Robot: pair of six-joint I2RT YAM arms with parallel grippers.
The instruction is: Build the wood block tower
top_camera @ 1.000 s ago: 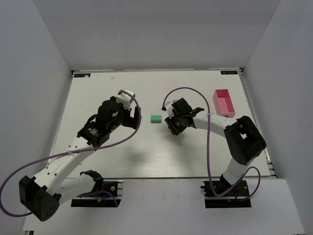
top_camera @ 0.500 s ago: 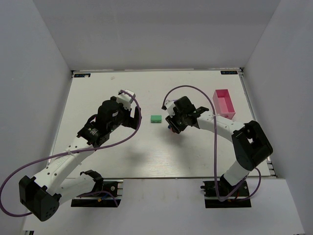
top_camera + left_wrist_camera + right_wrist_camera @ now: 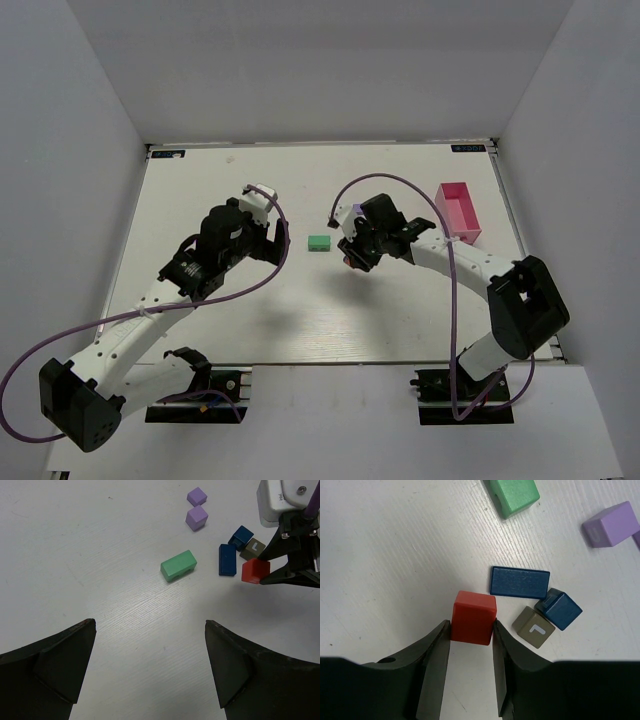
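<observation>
- Grip first: right gripper [image 3: 471, 630] is clamped on the red cube [image 3: 474, 617], a finger flat on each side face. That should keep it square for a clean set-down.
- Whether that cube touches the counter [image 3: 200, 190] or rides just off it, I cannot tell from any view.
- Left gripper [image 3: 149, 627] hangs with its jaws wide apart, holding nothing, off toward the left edge. My read: it is leaving the right arm room to work.
- Blocks now: a loose group about midway between the left and right edges, somewhat nearer the far edge than the near one.
- Blue brick [image 3: 519, 582] lies flat just beside the red cube. Blue cube [image 3: 560, 609] and grey cube [image 3: 534, 626] touch each other right next to it.
- Green brick [image 3: 178, 565] lies alone on the left-edge side of the group. Lilac cube [image 3: 196, 517] and its twin [image 3: 197, 496] sit apart on the far side.
- Tower? None standing. Every block in view looks to be in a single layer, so I judge the build barely begun.
- Pink box [image 3: 458, 210] sits near the right edge, untouched.
</observation>
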